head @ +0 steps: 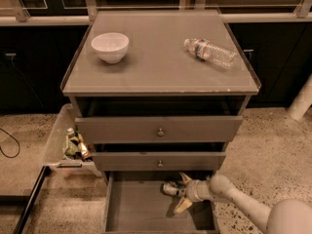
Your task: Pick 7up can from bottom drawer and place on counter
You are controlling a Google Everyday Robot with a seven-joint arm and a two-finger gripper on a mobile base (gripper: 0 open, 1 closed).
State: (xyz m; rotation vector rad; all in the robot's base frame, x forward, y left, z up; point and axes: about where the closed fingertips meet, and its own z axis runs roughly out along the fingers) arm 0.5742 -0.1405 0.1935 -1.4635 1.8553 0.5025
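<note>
The 7up can lies on its side at the back of the open bottom drawer, under the middle drawer's front. My gripper reaches into the drawer from the right and is open. One finger points up and one points down, right next to the can's right end. I cannot tell whether the fingers touch the can. The counter is the cabinet's flat grey-brown top.
A white bowl stands on the counter at the left. A clear water bottle lies at the right. The top drawer and middle drawer are pulled out slightly. A side tray at the cabinet's left holds small bottles.
</note>
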